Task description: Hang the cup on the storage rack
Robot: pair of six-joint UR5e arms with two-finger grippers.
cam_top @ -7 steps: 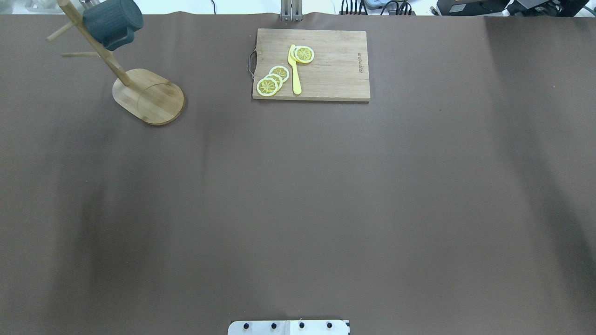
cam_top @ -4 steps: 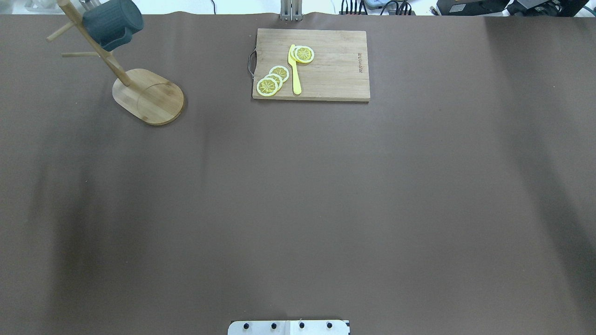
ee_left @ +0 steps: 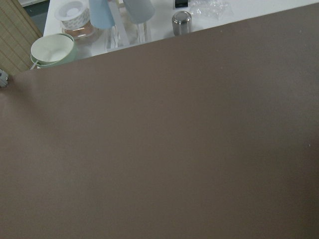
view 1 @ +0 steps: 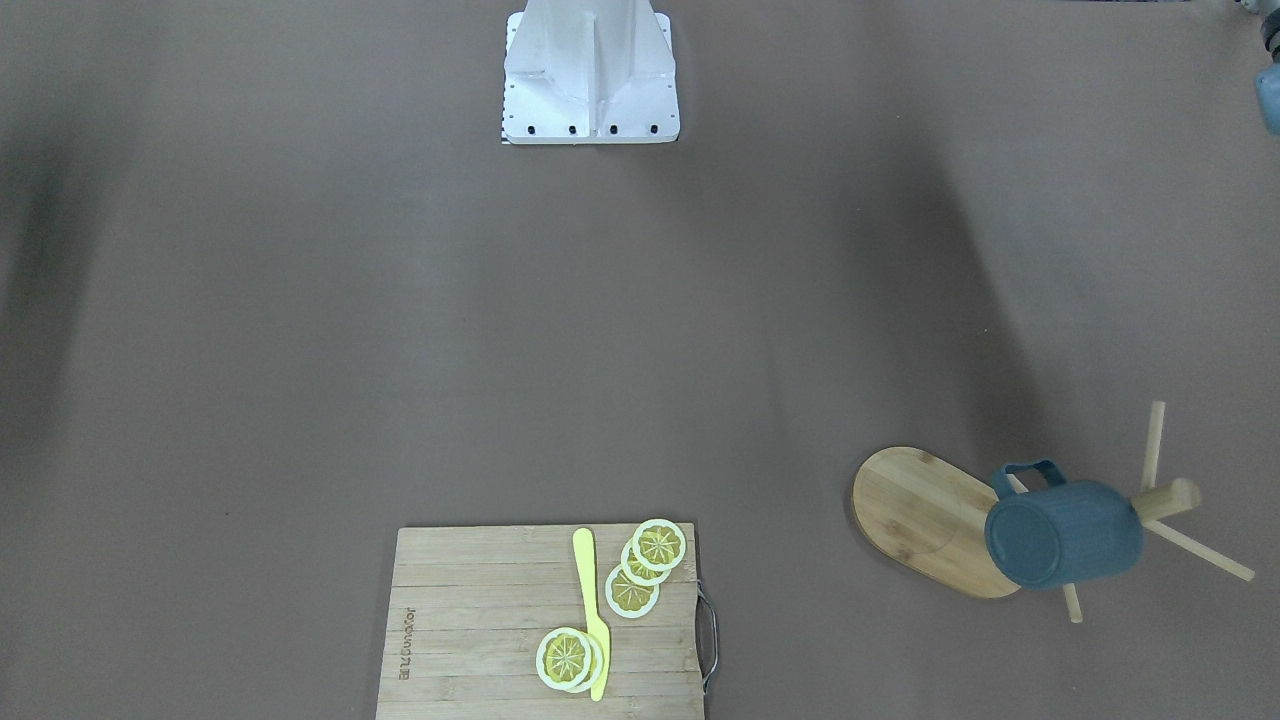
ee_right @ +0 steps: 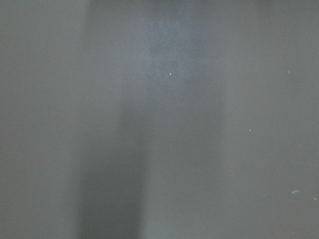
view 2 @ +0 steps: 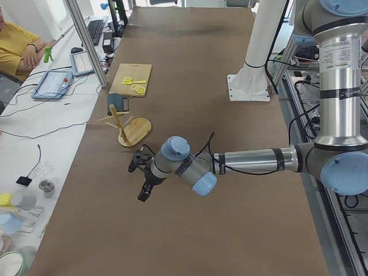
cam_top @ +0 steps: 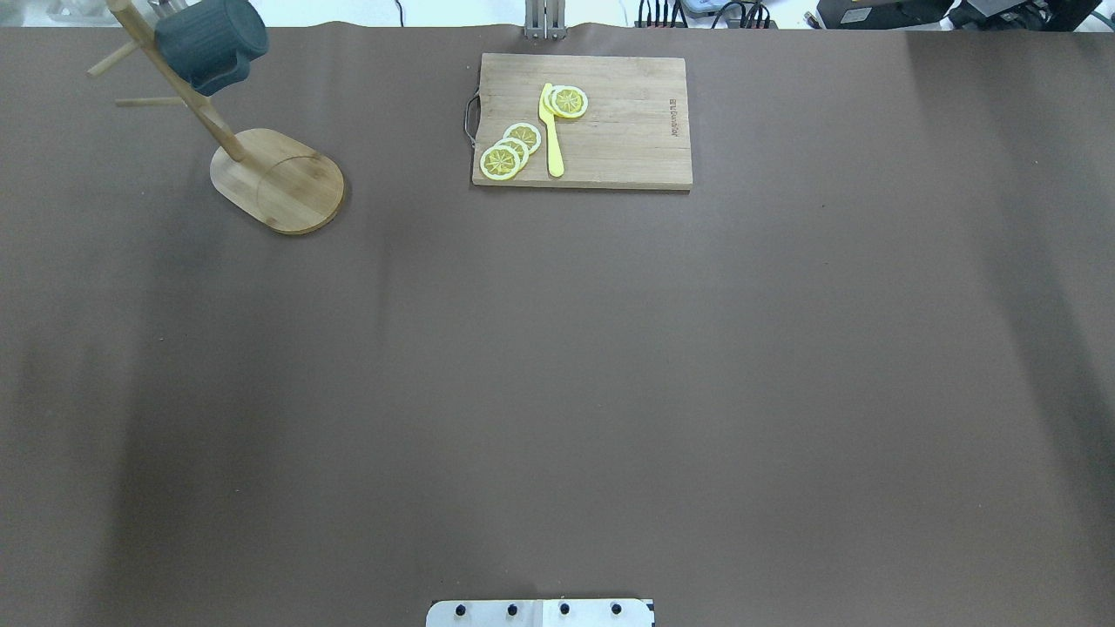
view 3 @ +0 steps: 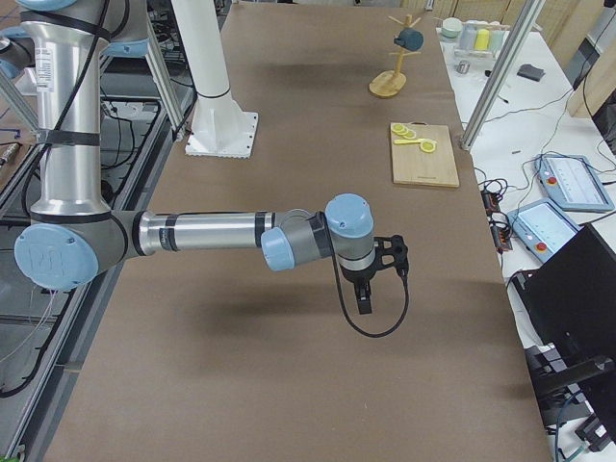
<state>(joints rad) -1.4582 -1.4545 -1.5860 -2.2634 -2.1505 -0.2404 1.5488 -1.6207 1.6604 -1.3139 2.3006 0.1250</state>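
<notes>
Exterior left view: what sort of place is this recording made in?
Probably a robotics lab staged as a kitchen: an industrial robot arm at a brown-covered table, an operator at a side bench with a control tablet, and a cup hung on a storage rack.

The left claw (view 2: pixel 143 191) and right claw (view 3: pixel 364 300) show too small to tell whether they gape.
</notes>
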